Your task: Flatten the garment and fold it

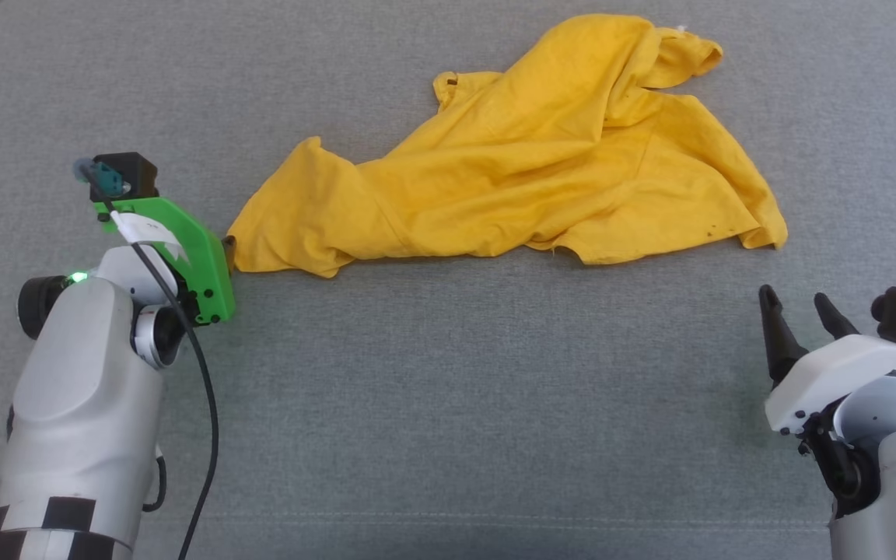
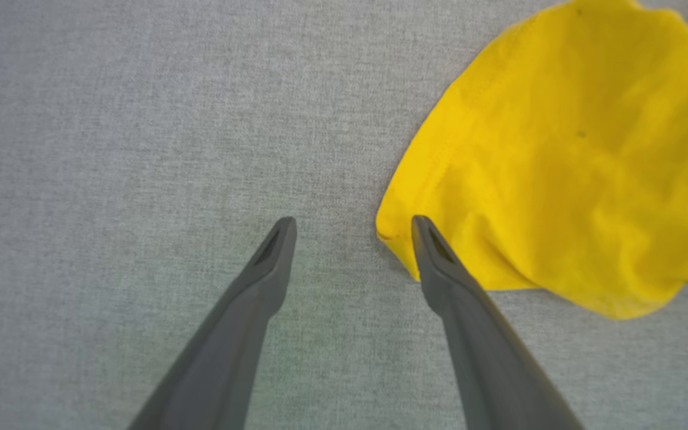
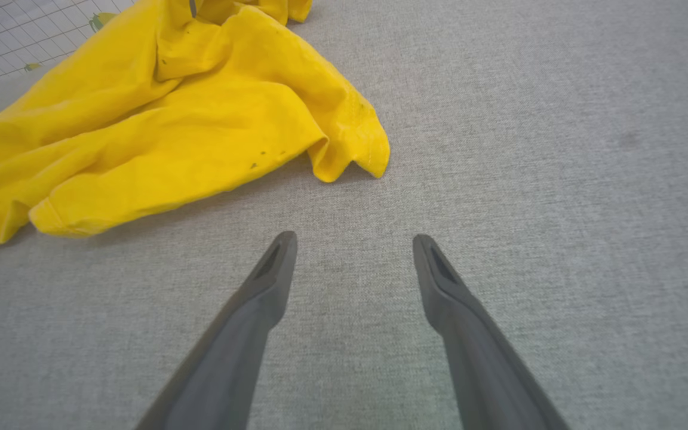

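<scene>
1. Head view: the left arm (image 1: 82, 365) bends down at the left end of the garment (image 1: 541, 155). The right pincer (image 1: 794, 299) sits spread wide at the near right, well apart from it. The crumpled garment runs left to right across the far tabletop (image 1: 456, 389), with bare cloth nearer.
2. Left wrist view: the left pincer (image 2: 353, 224) is open, one finger just beside the hem corner.
3. Right wrist view: fingers parted over grey cloth, the garment's edge ahead and left.

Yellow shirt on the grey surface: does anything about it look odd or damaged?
The bright yellow cotton T-shirt lies crumpled and twisted, not flat. Near its right hem corner sit small dark specks; holes or stains, I cannot tell.
</scene>
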